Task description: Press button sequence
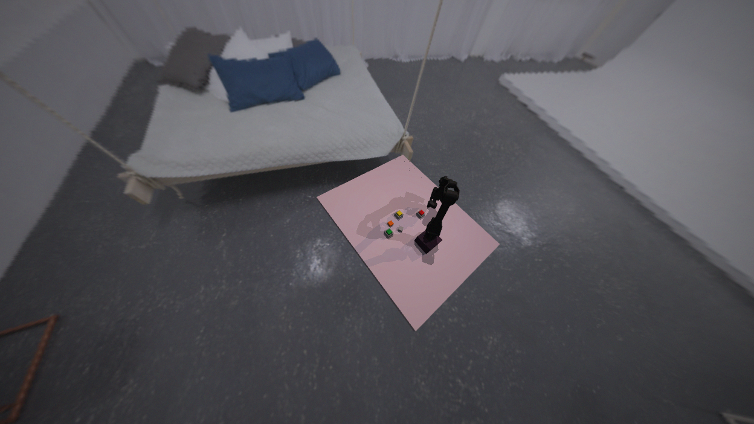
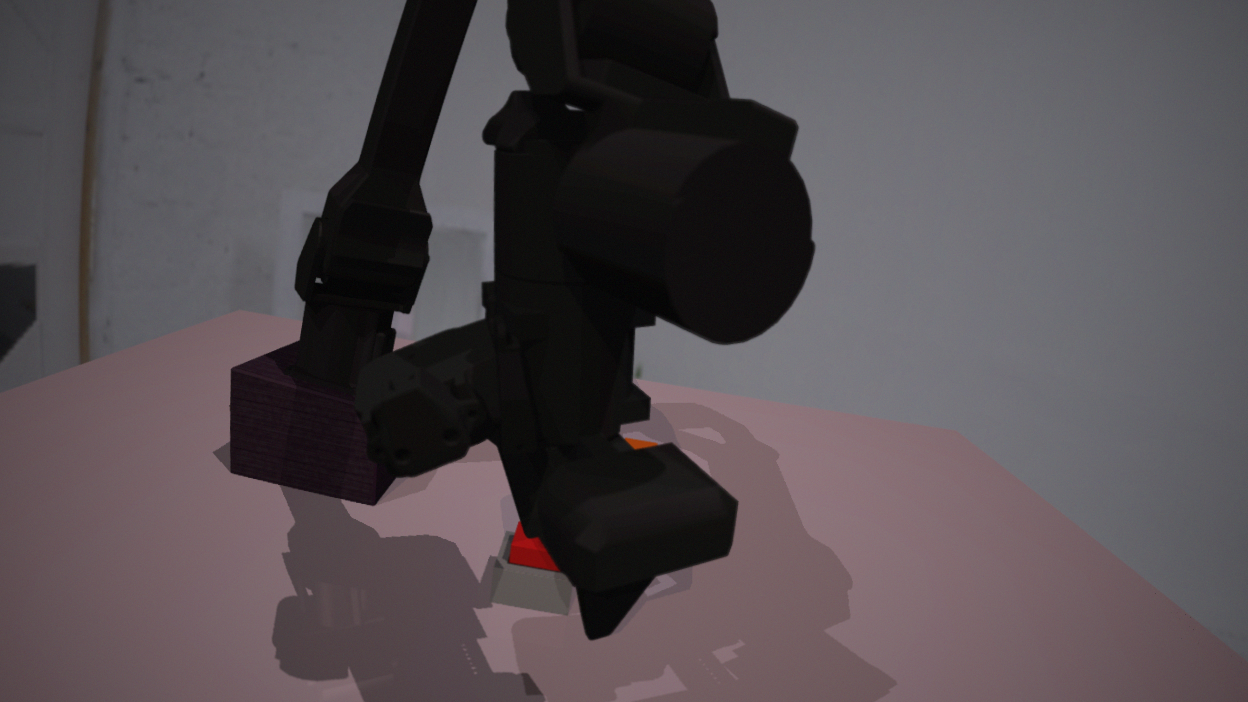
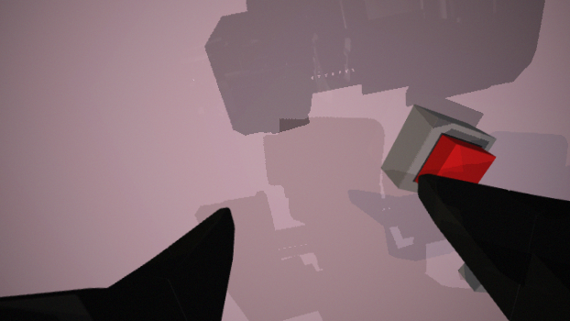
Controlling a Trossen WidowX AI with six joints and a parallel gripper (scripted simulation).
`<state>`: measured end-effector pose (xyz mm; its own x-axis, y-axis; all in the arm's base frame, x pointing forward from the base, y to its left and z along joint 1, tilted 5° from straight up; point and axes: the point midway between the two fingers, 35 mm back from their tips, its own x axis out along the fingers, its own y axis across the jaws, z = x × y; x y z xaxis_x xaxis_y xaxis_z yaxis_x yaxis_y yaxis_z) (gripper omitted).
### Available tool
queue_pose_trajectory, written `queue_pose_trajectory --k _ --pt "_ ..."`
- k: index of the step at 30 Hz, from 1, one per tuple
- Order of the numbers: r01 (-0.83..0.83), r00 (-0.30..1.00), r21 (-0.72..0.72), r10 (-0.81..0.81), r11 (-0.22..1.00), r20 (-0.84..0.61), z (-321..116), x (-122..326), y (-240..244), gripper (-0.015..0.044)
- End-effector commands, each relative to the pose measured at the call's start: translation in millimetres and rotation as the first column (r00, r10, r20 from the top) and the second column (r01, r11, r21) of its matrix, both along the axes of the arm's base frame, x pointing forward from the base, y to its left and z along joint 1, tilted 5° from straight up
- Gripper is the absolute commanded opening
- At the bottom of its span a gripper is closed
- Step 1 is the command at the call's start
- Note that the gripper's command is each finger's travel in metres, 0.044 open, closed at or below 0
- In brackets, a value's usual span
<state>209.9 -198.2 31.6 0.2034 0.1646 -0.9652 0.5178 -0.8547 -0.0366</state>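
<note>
Red button sits beside one finger (jaws spread).

Grey speckled floor with a couple shiny light patches, rope-hung daybed with white mattress, blue pillows plus a grey one, pale curtains along the back, pink mat on the floor

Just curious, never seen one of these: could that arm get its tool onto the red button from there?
Probably yes. The open tool has one finger right at the red button, nothing between them.
</note>
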Motion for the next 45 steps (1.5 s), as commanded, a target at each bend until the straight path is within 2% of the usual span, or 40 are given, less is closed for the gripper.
queue_pose_trajectory --k 1,4,8,13,18,25,29,33,36,43,45 --pt "-0.294 0.956 -0.055 0.294 0.954 -0.006 10.1 31.1 40.8 0.0400" --pt "-0.486 0.874 -0.088 0.486 0.870 -0.015 16.0 48.5 73.2 0.0400" --pt "-0.706 0.705 -0.129 0.708 0.697 -0.032 23.8 64.7 119.3 0.0400" --pt "-0.898 0.420 -0.173 0.906 0.405 -0.061 33.8 73.3 179.2 0.0400" --pt "-0.976 0.085 -0.209 0.992 0.063 -0.098 44.0 68.7 239.1 0.0400" --pt "-0.877 -0.385 -0.243 0.909 -0.414 -0.159 58.4 41.2 317.4 0.0400" --pt "-0.720 -0.615 -0.253 0.763 -0.646 -0.198 66.8 15.5 356.7 0.0400" --pt "-0.504 -0.794 -0.256 0.559 -0.825 -0.238 75.1 -16.2 390.5 0.0400" --pt "-0.412 -0.845 -0.255 0.472 -0.875 -0.252 78.3 -29.4 401.5 0.0400" --pt "-0.412 -0.845 -0.255 0.472 -0.875 -0.252 78.3 -29.4 401.5 0.0400" --pt "-0.412 -0.845 -0.255 0.472 -0.875 -0.252 68.1 -27.8 403.0 0.0348"
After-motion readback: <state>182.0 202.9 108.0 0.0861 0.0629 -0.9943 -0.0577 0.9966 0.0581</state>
